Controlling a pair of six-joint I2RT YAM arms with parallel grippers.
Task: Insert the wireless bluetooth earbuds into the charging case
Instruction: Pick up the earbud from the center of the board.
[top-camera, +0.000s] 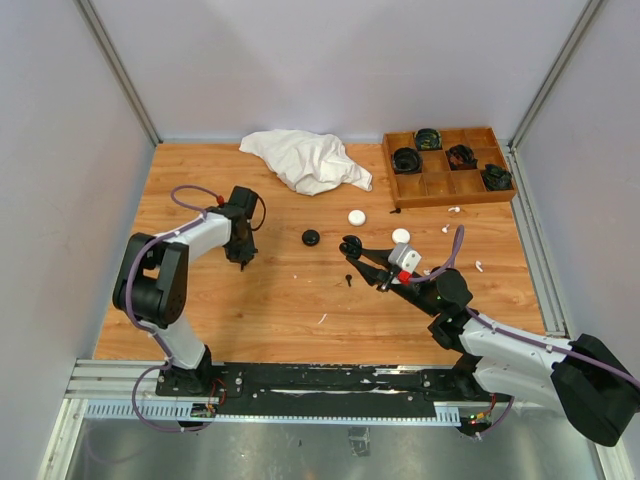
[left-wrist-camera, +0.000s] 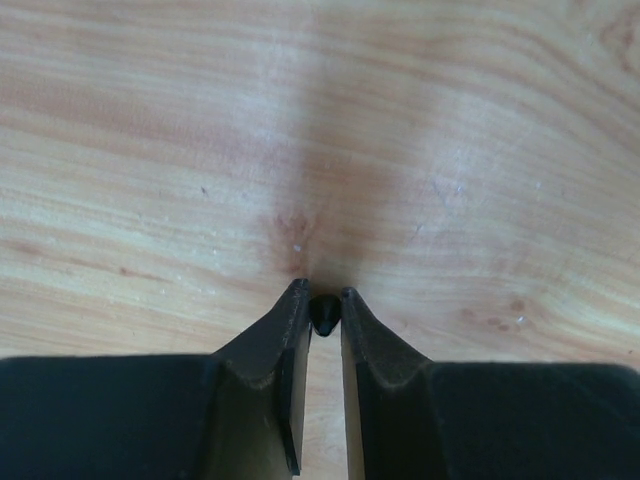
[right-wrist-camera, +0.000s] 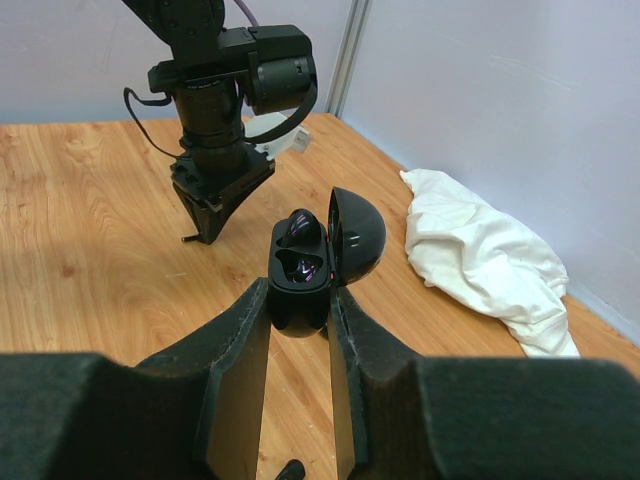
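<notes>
Black and tiny, the plastic earbud (left-wrist-camera: 323, 314) is pinched in the left arm's fingers (left-wrist-camera: 283, 345) at the wooden worktop (left-wrist-camera: 450, 150), well left of the round glossy black charging case (right-wrist-camera: 298, 290), lid open, clamped in the right arm's fingers (right-wrist-camera: 238, 350).

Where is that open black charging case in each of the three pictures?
Top external: charging case just right of centre, at the tip of the right gripper.
Left wrist: not in it; only wood and the left gripper shut on a black earbud.
Right wrist: lower centre, lid open, in the right gripper.
Shared landmark: the left gripper, left of the case from above, behind it in the right wrist view.
</notes>
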